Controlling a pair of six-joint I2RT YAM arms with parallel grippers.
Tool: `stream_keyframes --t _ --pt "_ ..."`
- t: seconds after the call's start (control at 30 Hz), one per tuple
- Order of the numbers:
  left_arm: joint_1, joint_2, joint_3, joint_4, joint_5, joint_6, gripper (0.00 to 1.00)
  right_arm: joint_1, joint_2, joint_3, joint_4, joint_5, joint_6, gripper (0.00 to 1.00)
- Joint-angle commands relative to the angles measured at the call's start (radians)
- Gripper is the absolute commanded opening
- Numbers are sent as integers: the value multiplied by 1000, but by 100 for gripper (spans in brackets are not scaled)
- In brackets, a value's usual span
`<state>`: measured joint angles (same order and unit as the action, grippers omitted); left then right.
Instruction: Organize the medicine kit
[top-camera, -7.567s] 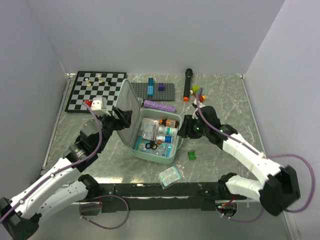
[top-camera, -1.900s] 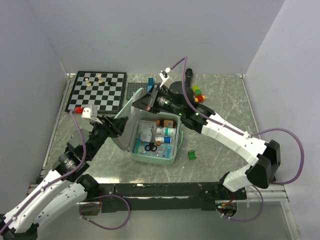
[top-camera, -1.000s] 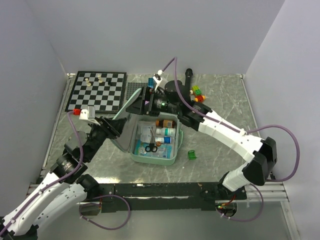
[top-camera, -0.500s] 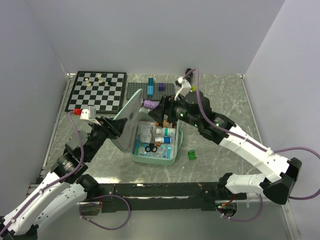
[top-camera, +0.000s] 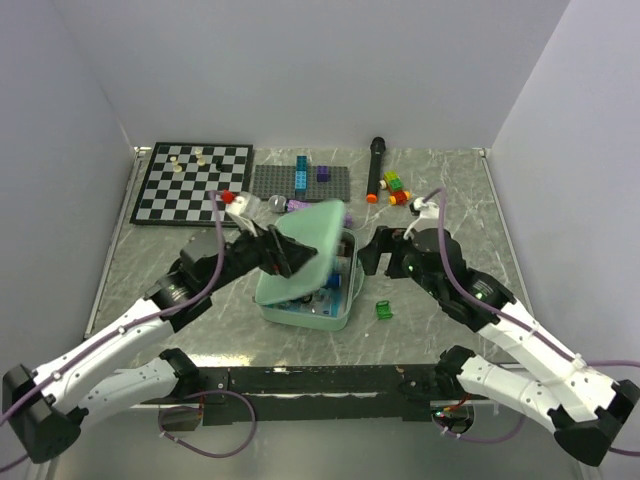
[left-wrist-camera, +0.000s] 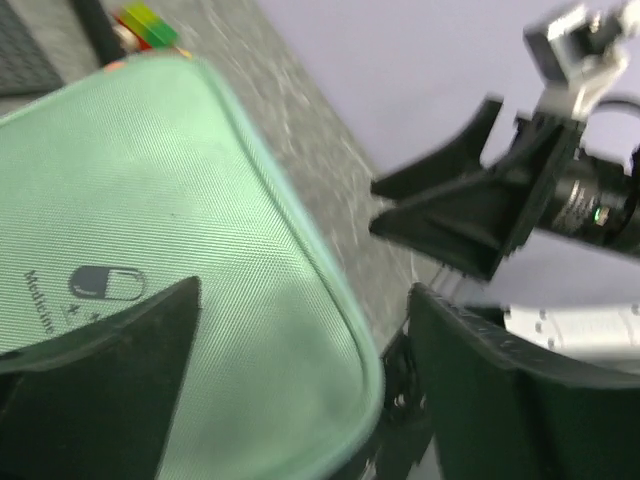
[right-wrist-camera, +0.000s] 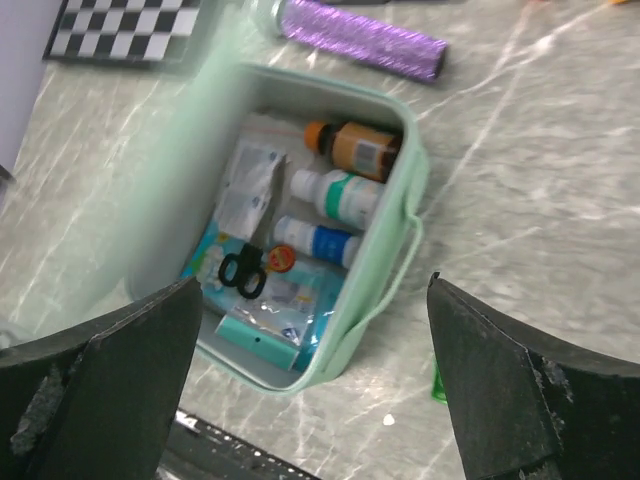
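Medicine kit (top-camera: 318, 235) mid-table, lid tipped half over its base.
Inside: brown bottle (right-wrist-camera: 352, 147), white bottles (right-wrist-camera: 335, 192), black scissors (right-wrist-camera: 240, 268). Left gripper (top-camera: 298, 258) splayed wide at the lid; right gripper (top-camera: 368, 252) wide too, empty, just right of the kit, drawn back from above it. Lid upright a moment ago. Grey marbled table (top-camera: 450, 180), chessboard (top-camera: 190, 182) far left, pale walls.

A grey marbled table (top-camera: 450, 190) holds a mint-green medicine kit (top-camera: 300, 312). A chessboard (top-camera: 190, 180) and a studded plate (top-camera: 275, 180) lie behind it, and a green block (top-camera: 384, 310) lies to its right.

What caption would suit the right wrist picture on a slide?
Open right gripper above the medicine kit, bottles and scissors packed inside, lid half shut.
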<state>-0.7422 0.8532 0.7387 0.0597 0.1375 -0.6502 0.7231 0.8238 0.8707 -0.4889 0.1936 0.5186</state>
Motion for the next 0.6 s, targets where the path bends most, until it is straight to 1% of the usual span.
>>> stream_keyframes --t 0.0,0.1,0.2,0.27,0.33,0.37,0.4,0.43,0.5,0.57 --pt "-54 -18 84 52 57 14 96 -13 -26 -15 -46 93 3 100" --pt "-56 -94 67 36 -10 29 96 -24 -15 -25 -51 99 15 100" --pt "-55 -173 68 -58 -134 56 96 -31 -8 -42 -22 66 15 100" --pt "-52 -216 47 -119 -241 79 96 -31 0 -58 6 8 8 100" --pt "-48 -227 25 -155 -341 78 96 -31 24 -78 24 -35 23 100" --pt "-28 -208 24 -178 -384 78 96 -33 47 -87 29 -46 32 100" --pt "1 -172 25 -196 -381 70 96 -34 64 -93 32 -55 43 100" --pt "54 -136 30 -205 -334 57 96 -40 81 -108 44 -68 49 100" --pt "166 -54 19 -157 -175 21 96 -63 110 -134 94 -115 63 100" --pt "240 19 -4 -83 -75 -9 96 -117 145 -154 146 -187 75 100"
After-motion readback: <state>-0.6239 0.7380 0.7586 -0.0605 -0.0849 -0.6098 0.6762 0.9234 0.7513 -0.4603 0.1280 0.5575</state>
